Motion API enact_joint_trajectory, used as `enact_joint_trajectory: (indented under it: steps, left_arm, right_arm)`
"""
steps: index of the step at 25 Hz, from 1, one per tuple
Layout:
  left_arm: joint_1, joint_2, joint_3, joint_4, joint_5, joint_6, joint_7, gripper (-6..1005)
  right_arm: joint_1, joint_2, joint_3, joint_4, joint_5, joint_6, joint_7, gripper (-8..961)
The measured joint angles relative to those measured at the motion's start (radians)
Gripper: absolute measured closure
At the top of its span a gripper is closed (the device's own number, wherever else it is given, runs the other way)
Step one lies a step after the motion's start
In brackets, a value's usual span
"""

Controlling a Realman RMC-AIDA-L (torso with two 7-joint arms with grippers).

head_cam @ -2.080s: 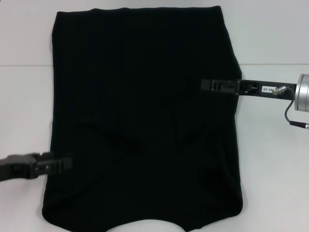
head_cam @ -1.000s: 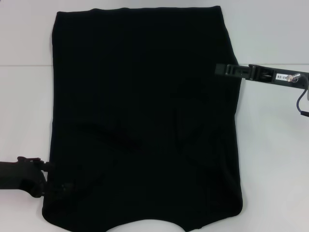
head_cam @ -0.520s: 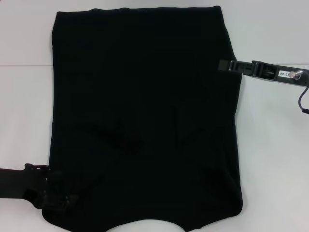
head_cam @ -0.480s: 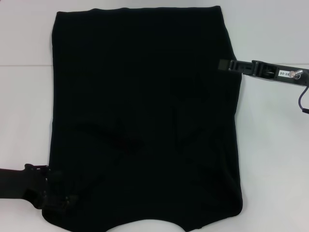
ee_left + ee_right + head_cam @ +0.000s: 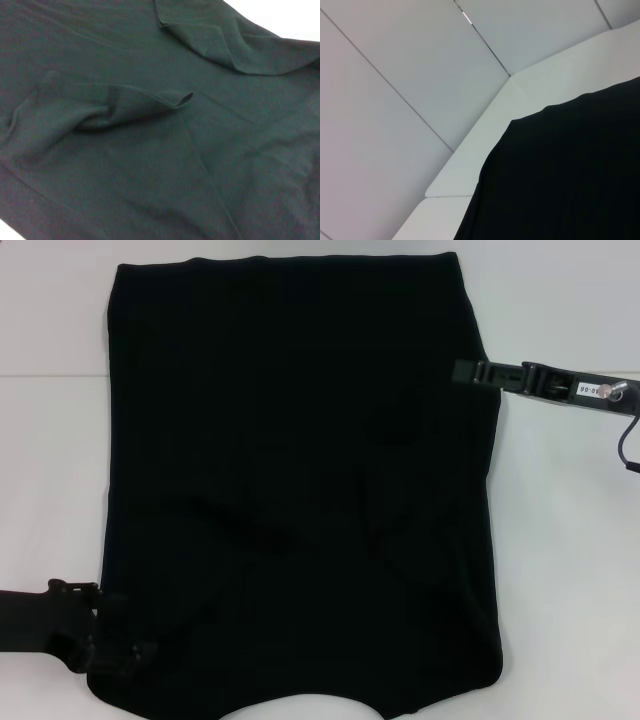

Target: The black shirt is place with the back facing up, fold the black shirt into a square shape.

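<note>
The black shirt [image 5: 290, 480] lies spread flat on the white table [image 5: 570, 560], plain side up, sleeves tucked in. My left gripper [image 5: 112, 645] sits at the shirt's near left corner, its black tip merging with the cloth. My right gripper [image 5: 462, 371] reaches in from the right and meets the shirt's right edge toward the far end. The left wrist view is filled with the black shirt [image 5: 150, 165] and a raised fold [image 5: 125, 102]. The right wrist view shows the shirt's edge [image 5: 570, 175] on the table.
White table [image 5: 50, 470] surrounds the shirt on the left, right and far sides. A seam line crosses the table on the left [image 5: 50, 375]. Pale wall panels [image 5: 395, 75] stand beyond the table's edge in the right wrist view.
My left gripper has moved nearer and down onto the shirt's near left corner. My right gripper has drawn back to the shirt's right edge, farther away. In the last half second little moved.
</note>
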Motion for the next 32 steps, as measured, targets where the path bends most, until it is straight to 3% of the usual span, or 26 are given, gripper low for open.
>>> enact_joint_trajectory:
  steps: [6, 12, 14, 26, 32]
  left_arm:
    - [0.004, -0.001, 0.001, 0.003, 0.000, -0.001, 0.029, 178]
    - [0.003, -0.001, 0.008, 0.000, 0.005, -0.004, 0.047, 372]
    - [0.002, -0.001, 0.009, -0.002, 0.006, -0.005, 0.049, 614]
    - [0.001, -0.001, -0.004, -0.006, -0.012, -0.016, 0.055, 867]
    - [0.008, 0.002, -0.117, -0.014, -0.096, 0.008, 0.052, 946]
  right_arm:
    - [-0.001, -0.001, 0.011, 0.000, 0.000, -0.005, 0.000, 268]
    - [0.000, -0.003, 0.012, 0.000, 0.000, -0.006, 0.000, 270]
    - [0.000, -0.003, 0.013, 0.000, 0.000, -0.006, 0.000, 270]
    - [0.002, -0.003, 0.019, 0.000, 0.000, -0.008, 0.000, 274]
    - [0.000, -0.005, 0.019, 0.000, 0.000, -0.020, 0.000, 276]
